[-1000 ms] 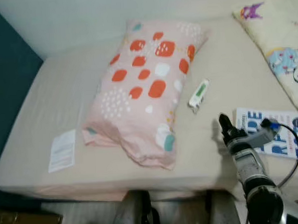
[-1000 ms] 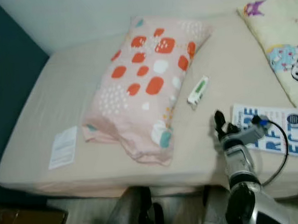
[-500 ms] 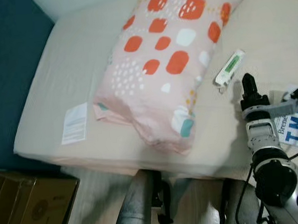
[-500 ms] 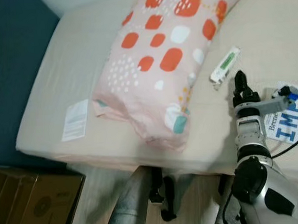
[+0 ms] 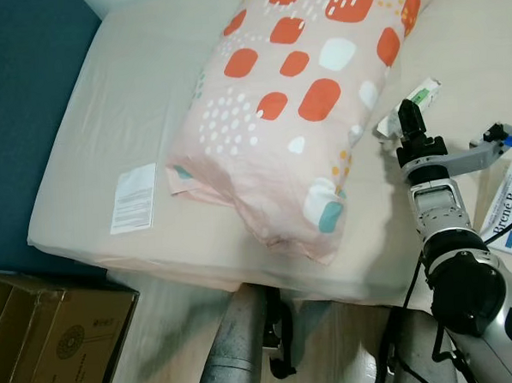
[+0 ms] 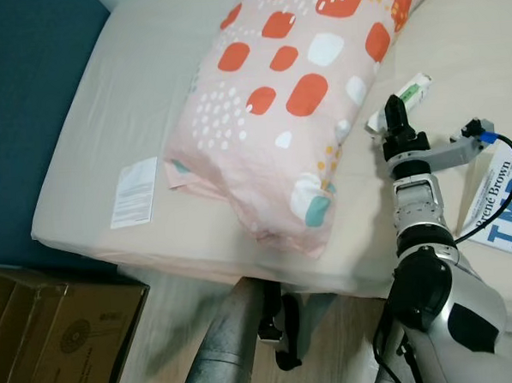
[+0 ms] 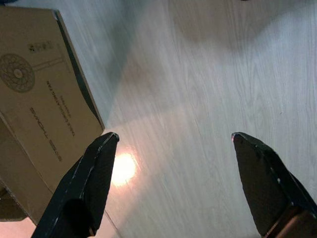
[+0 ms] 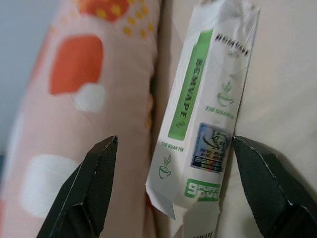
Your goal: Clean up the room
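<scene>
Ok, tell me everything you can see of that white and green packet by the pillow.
The packet is a slim, long white pouch, foil or plastic by its look, with a green stripe down its length, small leaf marks and a green label at one crimped end. It looks torn open at one end. It lies flat on the beige bed sheet, beside the pink patterned pillow. The right gripper is open right by it, not touching.

On the one bed [image 5: 106, 122] I count one spotted pillow [image 5: 303, 103], one green-and-white packet [image 8: 208, 114], one book [image 6: 506, 217] and one paper slip [image 5: 133, 198], plus one cardboard box [image 5: 49, 340] on the floor.
</scene>
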`<state>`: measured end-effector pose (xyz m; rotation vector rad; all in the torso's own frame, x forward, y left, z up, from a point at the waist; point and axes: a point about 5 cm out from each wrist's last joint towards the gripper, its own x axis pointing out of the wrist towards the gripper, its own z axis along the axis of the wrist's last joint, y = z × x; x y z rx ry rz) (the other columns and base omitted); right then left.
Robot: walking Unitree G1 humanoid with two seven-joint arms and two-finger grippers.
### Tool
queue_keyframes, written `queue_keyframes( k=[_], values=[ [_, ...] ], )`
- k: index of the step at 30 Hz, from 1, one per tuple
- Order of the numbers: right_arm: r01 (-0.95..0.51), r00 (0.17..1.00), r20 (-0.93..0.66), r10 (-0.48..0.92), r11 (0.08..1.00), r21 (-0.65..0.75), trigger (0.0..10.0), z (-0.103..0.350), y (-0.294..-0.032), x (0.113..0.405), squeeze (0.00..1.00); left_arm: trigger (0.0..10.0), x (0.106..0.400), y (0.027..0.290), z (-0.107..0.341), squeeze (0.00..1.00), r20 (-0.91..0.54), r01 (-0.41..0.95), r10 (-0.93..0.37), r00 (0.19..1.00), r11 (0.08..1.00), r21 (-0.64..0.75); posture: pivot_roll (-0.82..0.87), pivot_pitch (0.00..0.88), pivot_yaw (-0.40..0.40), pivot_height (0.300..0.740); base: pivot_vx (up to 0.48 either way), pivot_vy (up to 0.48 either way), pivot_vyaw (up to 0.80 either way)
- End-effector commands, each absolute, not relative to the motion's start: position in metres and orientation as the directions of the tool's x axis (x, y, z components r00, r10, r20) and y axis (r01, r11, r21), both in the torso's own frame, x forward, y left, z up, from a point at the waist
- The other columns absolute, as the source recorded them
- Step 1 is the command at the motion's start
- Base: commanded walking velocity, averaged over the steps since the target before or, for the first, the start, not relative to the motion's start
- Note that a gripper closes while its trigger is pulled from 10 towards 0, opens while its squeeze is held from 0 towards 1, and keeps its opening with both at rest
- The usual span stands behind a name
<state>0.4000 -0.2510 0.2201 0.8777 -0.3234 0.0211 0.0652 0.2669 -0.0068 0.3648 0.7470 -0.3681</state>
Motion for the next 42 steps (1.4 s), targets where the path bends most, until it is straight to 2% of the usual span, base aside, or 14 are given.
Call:
queue_keyframes(
  k=[1, 7, 8, 12, 13, 28, 34, 38, 39, 42],
  values=[
    [-0.061, 0.983, 0.157, -0.092, 0.645, 0.761, 10.0, 0.199, -0.238, 0.402, 0.0, 10.0, 0.046, 0.28, -0.008, 0.0, -0.768, 0.433, -0.151, 0.623, 0.884, 0.178, 0.44, 0.668, 0.4, 0.623, 0.0, 0.0, 0.0],
    [0.009, 0.989, 0.091, -0.12, 0.648, 0.761, 10.0, 0.194, -0.237, 0.402, 0.0, 10.0, 0.042, 0.28, -0.006, 0.0, -0.776, 0.43, -0.146, 0.613, 0.886, 0.173, 0.44, 0.665, 0.4, 0.623, 0.0, 0.0, 0.0],
    [0.024, 0.987, 0.084, -0.135, 0.646, 0.763, 7.5, 0.193, -0.238, 0.402, 0.0, 10.0, 0.042, 0.279, -0.006, 0.0, -0.778, 0.429, -0.145, 0.611, 0.887, 0.172, 0.44, 0.665, 0.4, 0.623, 0.0, 0.0, 0.0],
    [0.032, 0.986, 0.081, -0.145, 0.645, 0.764, 7.5, 0.193, -0.239, 0.401, 0.0, 10.0, 0.041, 0.279, -0.006, 0.0, -0.779, 0.428, -0.144, 0.611, 0.887, 0.171, 0.44, 0.665, 0.4, 0.623, 0.0, 0.0, 0.0],
    [0.035, 0.982, 0.091, -0.165, 0.634, 0.772, 0.0, 0.193, -0.242, 0.4, 0.0, 10.0, 0.042, 0.277, -0.006, 0.0, -0.779, 0.425, -0.144, 0.61, 0.889, 0.169, 0.43, 0.659, 0.4, 0.623, 0.0, 0.0, 0.0],
    [0.056, 0.966, 0.118, -0.23, 0.63, 0.775, 0.0, 0.196, -0.262, 0.395, 0.0, 10.0, 0.063, 0.265, -0.013, 0.0, -0.76, 0.381, -0.13, 0.637, 0.91, 0.163, 0.39, 0.64, 0.354, 0.623, 0.0, 0.0, 0.0],
    [-0.096, 0.941, 0.285, -0.183, 0.663, 0.742, 0.0, 0.198, -0.269, 0.387, 0.0, 10.0, 0.083, 0.253, -0.029, 0.0, -0.744, 0.331, -0.109, 0.659, 0.93, 0.157, 0.32, 0.602, 0.277, 0.623, 0.0, 0.0, 0.0],
    [-0.16, 0.926, 0.345, -0.151, 0.672, 0.724, 0.0, 0.195, -0.268, 0.383, 0.0, 10.0, 0.09, 0.249, -0.035, 0.0, -0.745, 0.317, -0.099, 0.66, 0.935, 0.157, 0.31, 0.589, 0.266, 0.623, 0.0, 0.0, 0.0],
    [-0.251, 0.909, 0.409, -0.079, 0.68, 0.689, 0.0, 0.189, -0.259, 0.378, 0.0, 10.0, 0.097, 0.245, -0.042, 0.0, -0.743, 0.302, -0.091, 0.663, 0.941, 0.154, 0.24, 0.536, 0.216, 0.623, 0.0, 0.0, 0.0],
    [-0.333, 0.888, 0.461, -0.009, 0.678, 0.655, 0.0, 0.183, -0.251, 0.372, 0.0, 10.0, 0.104, 0.24, -0.048, 0.0, -0.742, 0.29, -0.087, 0.665, 0.945, 0.149, 0.24, 0.536, 0.216, 0.623, 0.0, 0.0, 0.0]
  ],
)
